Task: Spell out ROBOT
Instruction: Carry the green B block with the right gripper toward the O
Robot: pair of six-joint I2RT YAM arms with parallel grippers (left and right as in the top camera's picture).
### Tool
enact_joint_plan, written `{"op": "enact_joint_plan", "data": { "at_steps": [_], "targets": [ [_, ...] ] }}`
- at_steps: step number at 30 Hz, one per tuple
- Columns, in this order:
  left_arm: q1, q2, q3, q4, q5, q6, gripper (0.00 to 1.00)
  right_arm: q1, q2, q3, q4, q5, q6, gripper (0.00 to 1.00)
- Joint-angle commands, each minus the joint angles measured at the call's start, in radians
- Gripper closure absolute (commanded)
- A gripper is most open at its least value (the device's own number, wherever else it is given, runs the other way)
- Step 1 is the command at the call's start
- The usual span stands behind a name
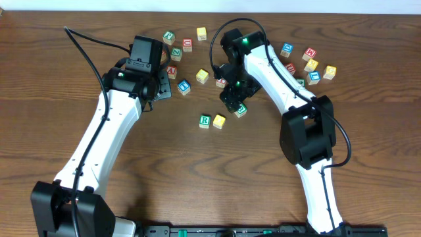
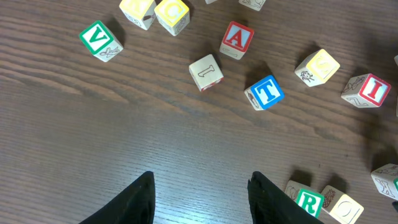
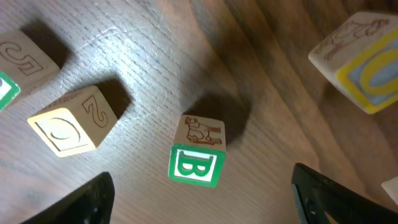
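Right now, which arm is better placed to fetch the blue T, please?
Probably left. The left jaws stand open and empty just short of the blue T; the right jaws straddle the green B, farther off.

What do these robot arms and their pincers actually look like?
The left arm and right arm have white shells with black joints and bases. A thin black cable loops along each, and a green light glows near each wrist. The left gripper and right gripper have plain black fingers.

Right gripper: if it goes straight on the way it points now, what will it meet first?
Most likely the green B block, lying between the open fingers of the right gripper, touching neither. Depth is unclear; the fingertips might reach the table beside it first.
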Motion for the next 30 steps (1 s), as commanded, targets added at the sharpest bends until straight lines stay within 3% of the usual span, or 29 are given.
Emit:
{"op": "enact_joint_plan", "data": {
  "at_steps": [1,5,10,17,24,27,30],
  "targets": [
    [0.003,-0.014,0.022,-0.001,-0.014,0.018,0.52,-0.010,-0.018,0.018,-0.008,-0.011,0.207,0.18],
    [0.002,-0.014,0.022,-0.001,-0.014,0.018,0.52,-0.031,-0.018,0.009,-0.026,0.037,0.754,0.27],
    [0.003,-0.014,0.022,-0.001,-0.014,0.018,0.52,-0.036,-0.018,-0.025,-0.013,0.063,1.064,0.34],
    [0.003,-0.014,0.022,0.000,-0.014,0.018,0.52,0.003,-0.018,-0.061,0.059,0.063,1.130,0.31],
    [0.003,-0.014,0.022,-0.001,-0.014,0.025,0.52,0.034,-0.018,-0.124,0.105,0.059,1.148,0.37],
    [0.003,-0.014,0.022,0.000,-0.014,0.025,0.52,0.036,-0.018,-0.137,0.105,0.060,1.148,0.45],
    [0.002,-0.014,0.022,0.000,-0.014,0.025,0.52,0.036,-0.018,-0.138,0.103,0.061,1.136,0.61]
  ]
}}
